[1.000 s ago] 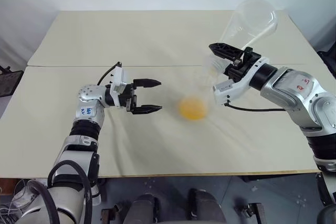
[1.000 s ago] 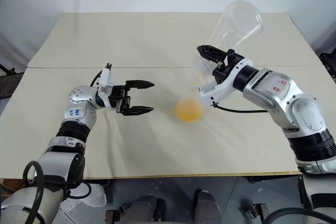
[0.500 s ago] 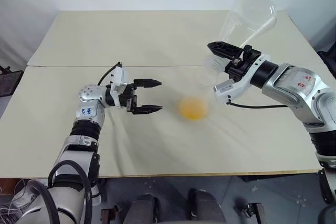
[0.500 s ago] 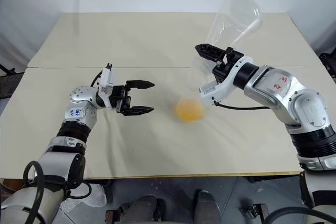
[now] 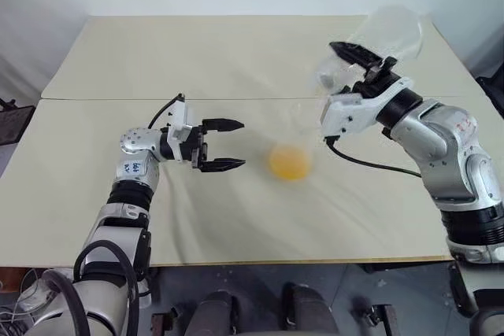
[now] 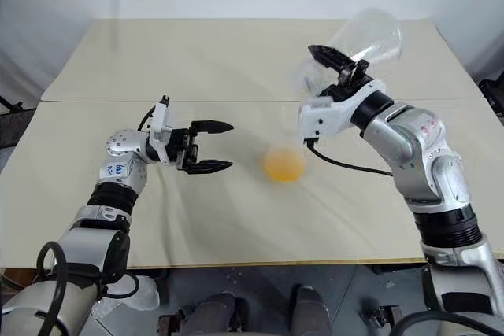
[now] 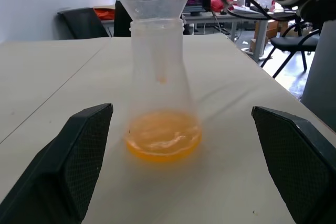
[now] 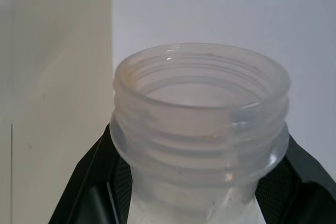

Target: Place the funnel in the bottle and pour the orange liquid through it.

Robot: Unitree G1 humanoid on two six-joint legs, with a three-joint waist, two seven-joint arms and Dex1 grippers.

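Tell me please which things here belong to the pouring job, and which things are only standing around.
Job: bottle on the table, funnel in its neck, orange liquid inside, emptied flask in the right gripper.
Standing around: chair, cluttered desk behind the table.

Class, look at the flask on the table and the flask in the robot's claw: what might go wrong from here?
1. The funnel sits loose in the bottle; a knock might tip both and spill the orange liquid.
2. The right claw grips the emptied flask by its neck only, so it may slip.
3. Leftover drops may fall on the table.
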